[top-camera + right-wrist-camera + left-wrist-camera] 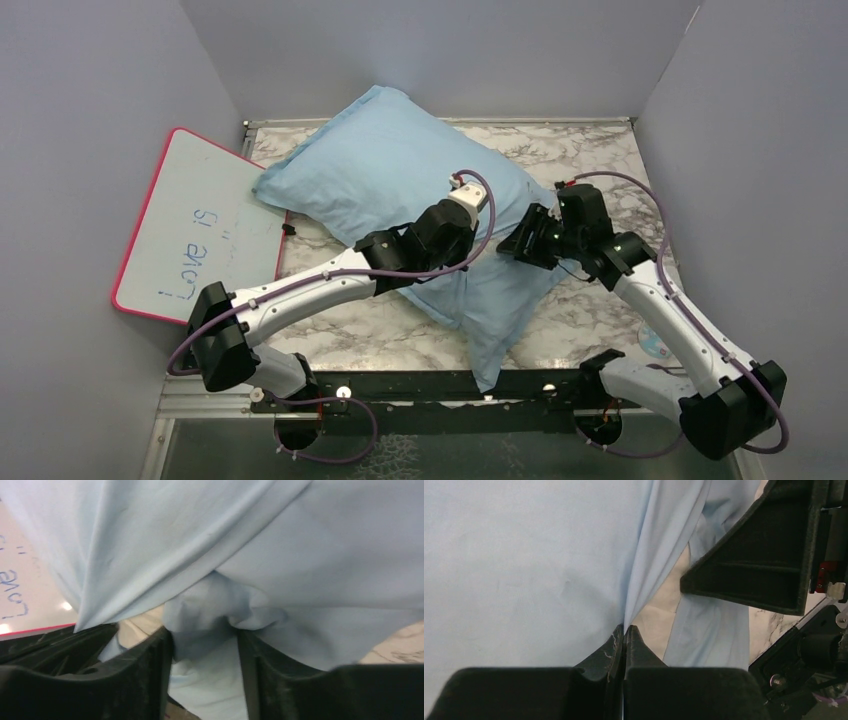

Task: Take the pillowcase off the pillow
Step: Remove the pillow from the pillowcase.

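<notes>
**Left tool gripping and right tool closing on the pillowcase at the end away from the whiteboard**

The pillowcase (380, 170) is lying plain blue side out on the marble table (600, 150), still covering nearly all of the pillow. One corner is resting against the edge of the pink-rimmed whiteboard (200, 220), and the bulk is stretching diagonally away from the whiteboard toward the arm bases.

The two arms are meeting over the half of the pillowcase farther from the whiteboard. The left tool (624, 630) is pressing its fingers fully together on a thin fold of blue cloth, which is rising taut from the fingertips. The right tool (205, 632), on the side farther from the whiteboard, is closing on a thicker bunch of the same cloth. Its fingers are standing partly apart, with the wad filling the gap between them.

Between the drawn folds a patch of the off-white pillow (656, 610) is showing, just beside the left fingertips. Loose blue cloth is hanging around it.
</notes>
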Available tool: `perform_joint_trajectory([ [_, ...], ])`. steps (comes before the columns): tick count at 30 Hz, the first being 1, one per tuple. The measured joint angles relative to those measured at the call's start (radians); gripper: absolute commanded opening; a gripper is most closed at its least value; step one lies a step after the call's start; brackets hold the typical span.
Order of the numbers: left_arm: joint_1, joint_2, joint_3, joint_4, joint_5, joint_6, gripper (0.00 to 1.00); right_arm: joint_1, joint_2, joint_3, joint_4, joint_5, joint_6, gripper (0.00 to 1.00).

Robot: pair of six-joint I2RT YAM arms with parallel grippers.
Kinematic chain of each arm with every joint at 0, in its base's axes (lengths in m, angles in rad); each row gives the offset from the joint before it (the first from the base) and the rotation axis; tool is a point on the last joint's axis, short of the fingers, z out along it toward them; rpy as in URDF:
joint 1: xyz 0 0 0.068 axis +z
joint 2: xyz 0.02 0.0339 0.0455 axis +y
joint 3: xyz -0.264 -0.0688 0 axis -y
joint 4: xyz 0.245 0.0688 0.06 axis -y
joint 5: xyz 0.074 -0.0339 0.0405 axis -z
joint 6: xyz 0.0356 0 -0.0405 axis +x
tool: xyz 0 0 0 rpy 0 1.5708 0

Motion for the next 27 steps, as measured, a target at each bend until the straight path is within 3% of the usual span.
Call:
perform_joint_trajectory([
  [1,0.001,-0.001,-0.003,0.000,0.000,0.000,0.00,0.000,0.002,0.000,-0.013,0.021,-0.003,0.43],
  [3,0.006,-0.005,-0.011,0.001,0.000,-0.003,0.00,0.002,-0.018,-0.012,-0.030,0.061,-0.004,0.21],
  [7,0.034,-0.024,-0.034,0.012,0.000,-0.012,0.00,0.007,-0.181,-0.137,-0.037,0.142,0.029,0.01],
  [14,0.122,-0.066,-0.068,-0.002,-0.012,-0.024,0.00,0.010,-0.338,-0.244,-0.101,0.251,0.137,0.01],
  [20,0.291,-0.166,-0.206,-0.002,0.016,-0.054,0.00,0.013,-0.400,-0.335,-0.080,0.256,0.256,0.01],
  [23,0.304,-0.193,-0.260,0.026,0.074,-0.070,0.00,0.014,-0.389,-0.411,-0.007,0.229,0.283,0.01],
  [27,0.277,-0.218,-0.336,0.090,0.143,-0.081,0.00,0.011,-0.267,-0.489,0.106,0.154,0.299,0.10],
])
